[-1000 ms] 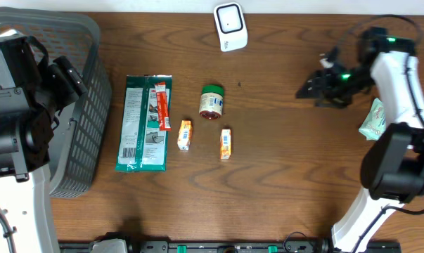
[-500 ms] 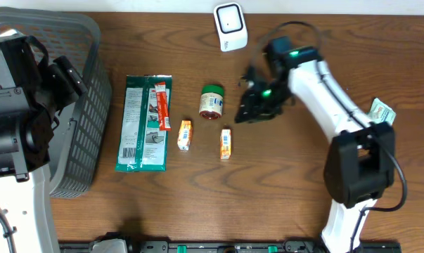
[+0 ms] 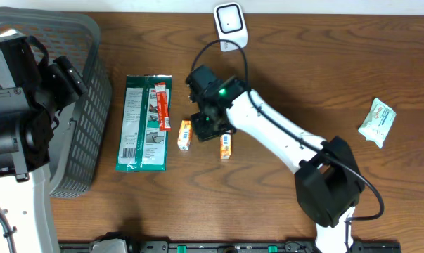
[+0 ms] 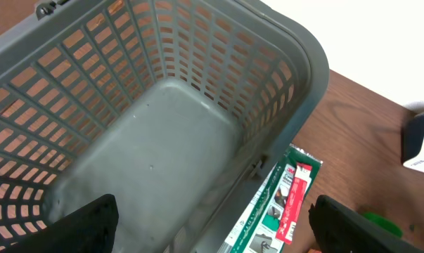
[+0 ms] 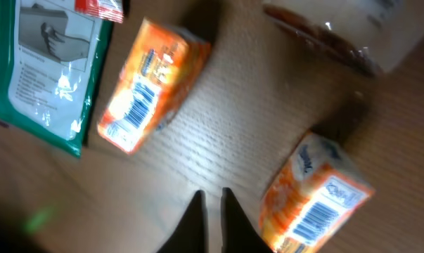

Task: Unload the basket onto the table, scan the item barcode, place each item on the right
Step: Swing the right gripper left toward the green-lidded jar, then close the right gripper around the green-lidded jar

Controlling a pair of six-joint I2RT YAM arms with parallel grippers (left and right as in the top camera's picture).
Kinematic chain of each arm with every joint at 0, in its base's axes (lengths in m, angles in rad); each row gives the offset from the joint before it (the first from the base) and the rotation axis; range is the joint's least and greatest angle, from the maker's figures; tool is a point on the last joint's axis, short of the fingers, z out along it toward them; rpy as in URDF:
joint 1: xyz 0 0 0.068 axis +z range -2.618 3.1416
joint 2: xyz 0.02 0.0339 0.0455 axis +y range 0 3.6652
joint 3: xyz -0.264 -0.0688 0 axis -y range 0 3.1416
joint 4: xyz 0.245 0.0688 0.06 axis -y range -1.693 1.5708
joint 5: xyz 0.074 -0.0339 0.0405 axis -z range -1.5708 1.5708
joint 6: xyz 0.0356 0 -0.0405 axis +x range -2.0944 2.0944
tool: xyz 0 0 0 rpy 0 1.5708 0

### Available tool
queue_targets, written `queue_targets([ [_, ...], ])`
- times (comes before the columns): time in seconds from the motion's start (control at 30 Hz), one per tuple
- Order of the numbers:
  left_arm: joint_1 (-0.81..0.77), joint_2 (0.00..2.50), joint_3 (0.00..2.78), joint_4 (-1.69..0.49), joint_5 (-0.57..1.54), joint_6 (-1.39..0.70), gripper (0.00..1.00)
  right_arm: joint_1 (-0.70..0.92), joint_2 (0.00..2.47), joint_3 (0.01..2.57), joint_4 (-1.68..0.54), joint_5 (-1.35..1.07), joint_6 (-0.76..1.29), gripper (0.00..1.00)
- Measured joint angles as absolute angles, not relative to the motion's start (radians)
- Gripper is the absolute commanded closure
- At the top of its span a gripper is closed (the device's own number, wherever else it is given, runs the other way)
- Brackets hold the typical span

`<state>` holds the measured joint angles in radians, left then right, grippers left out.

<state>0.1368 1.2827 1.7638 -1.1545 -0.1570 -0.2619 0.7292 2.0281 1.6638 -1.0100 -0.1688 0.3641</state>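
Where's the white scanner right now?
Overhead view: the white boxy scanner sits at the brown wooden table's far edge, near the middle, just beyond the right arm.

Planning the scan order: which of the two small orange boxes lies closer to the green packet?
The orange box right beside the green packet; the other box lies farther off.

Two orange boxes are counted at the middle: the left box [image 3: 185, 134] and the right box [image 3: 226, 143]. One green packet [image 3: 143, 133] is seen, with one red stick [image 3: 162, 105] on it. Also counted are one jar [image 5: 352, 31], one white scanner [image 3: 230, 27] at the far edge, one grey basket [image 3: 85, 119] at the left and one pale wrapper [image 3: 377, 121] at the right.
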Motion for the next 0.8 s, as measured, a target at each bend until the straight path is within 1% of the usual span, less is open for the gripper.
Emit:
queue_targets([
  [0.1, 0.136, 1.283, 1.764, -1.155, -0.157, -0.262, 0.12, 0.768, 2.028, 1.659, -0.977, -0.109, 0.368, 0.99],
  [0.13, 0.136, 1.283, 1.764, -1.155, -0.157, -0.262, 0.12, 0.779, 2.028, 1.658, -0.969, -0.093, 0.371, 0.96],
  [0.17, 0.136, 1.283, 1.764, -1.155, -0.157, -0.262, 0.12, 0.789, 2.028, 1.657, -0.958, -0.077, 0.373, 0.84],
  [0.2, 0.136, 1.283, 1.764, -1.155, -0.157, -0.262, 0.12, 0.797, 2.028, 1.656, -0.95, -0.069, 0.375, 0.65],
  [0.23, 0.136, 1.283, 1.764, -1.155, -0.157, -0.262, 0.12, 0.81, 2.028, 1.654, -0.933, -0.054, 0.381, 0.56],
  [0.27, 0.136, 1.283, 1.764, -1.155, -0.157, -0.262, 0.12, 0.812, 2.028, 1.653, -0.929, -0.051, 0.381, 0.51],
  [0.3, 0.136, 1.283, 1.764, -1.155, -0.157, -0.262, 0.12, 0.818, 2.028, 1.652, -0.919, -0.047, 0.382, 0.38],
  [0.33, 0.136, 1.283, 1.764, -1.155, -0.157, -0.262, 0.12, 0.822, 2.028, 1.652, -0.91, -0.041, 0.384, 0.28],
  [0.4, 0.136, 1.283, 1.764, -1.155, -0.157, -0.262, 0.12, 0.826, 2.028, 1.652, -0.903, -0.036, 0.384, 0.28],
  [0.57, 0.136, 1.283, 1.764, -1.155, -0.157, -0.262, 0.12, 0.812, 2.028, 1.659, -0.957, -0.049, 0.406, 0.18],
  [0.7, 0.136, 1.283, 1.764, -1.155, -0.157, -0.262, 0.12, 0.737, 2.03, 1.73, -1.013, -0.104, 0.433, 0.17],
  [0.8, 0.136, 1.283, 1.764, -1.155, -0.157, -0.262, 0.12, 0.667, 2.03, 1.777, -0.982, -0.136, 0.471, 0.14],
])
